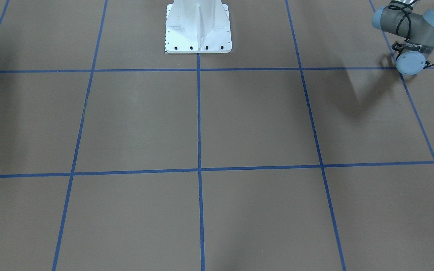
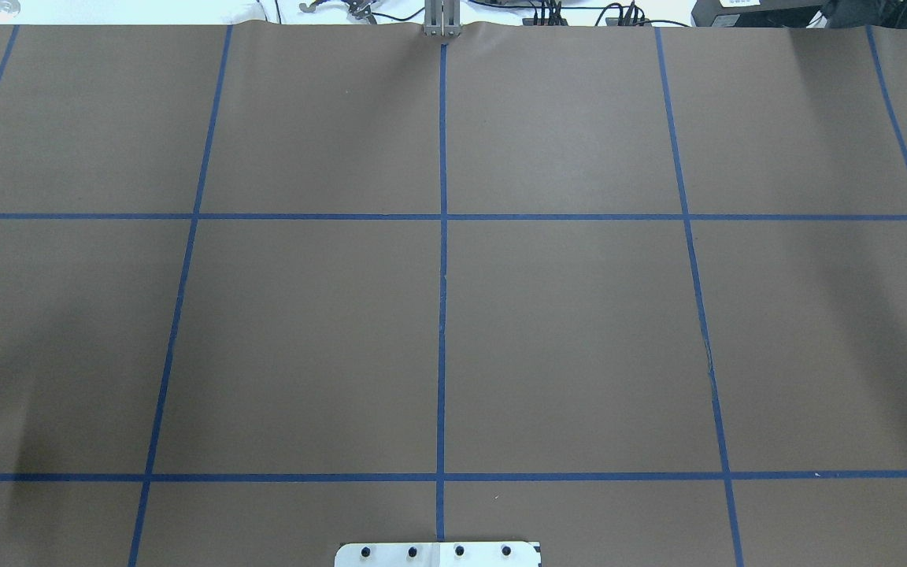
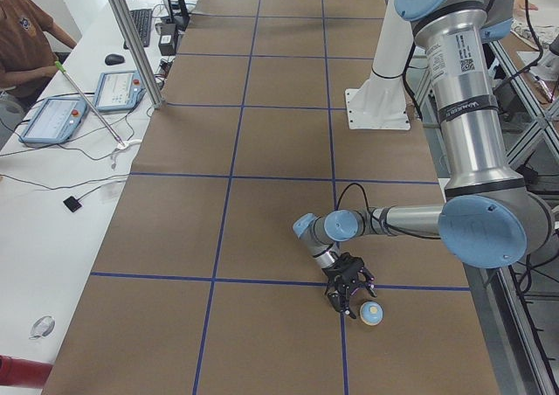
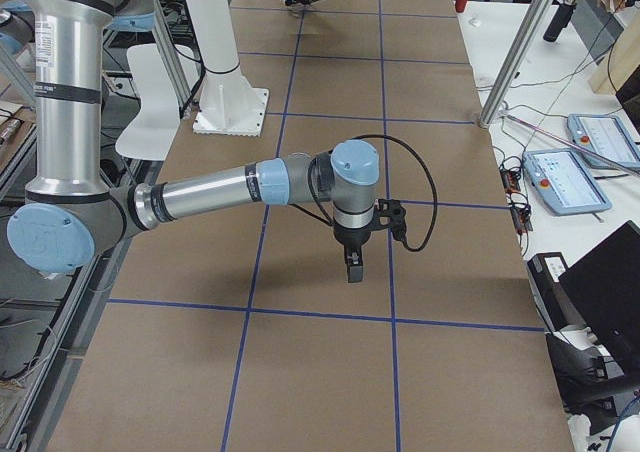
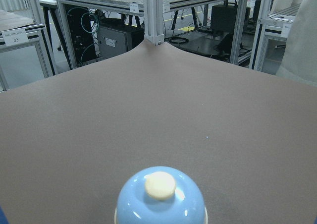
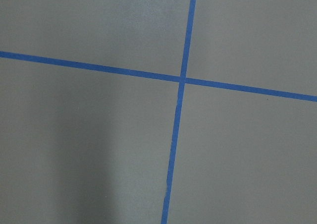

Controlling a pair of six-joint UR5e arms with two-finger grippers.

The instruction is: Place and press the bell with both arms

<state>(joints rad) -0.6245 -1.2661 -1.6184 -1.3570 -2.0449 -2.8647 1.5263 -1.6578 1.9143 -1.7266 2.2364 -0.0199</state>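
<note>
The bell, a light-blue dome with a cream button, stands on the brown table near its left end. It fills the bottom of the left wrist view, close below the camera. My left gripper hangs low just beside the bell, apart from it; it is open. In the front-facing view only the left arm's wrist joints show. My right gripper points straight down over the table near a tape crossing, with nothing seen in it; its state cannot be told.
The white pedestal base is bolted at the robot's side of the table. Blue tape lines divide the brown cover into squares. A person sits at a white side bench with control tablets and an aluminium post.
</note>
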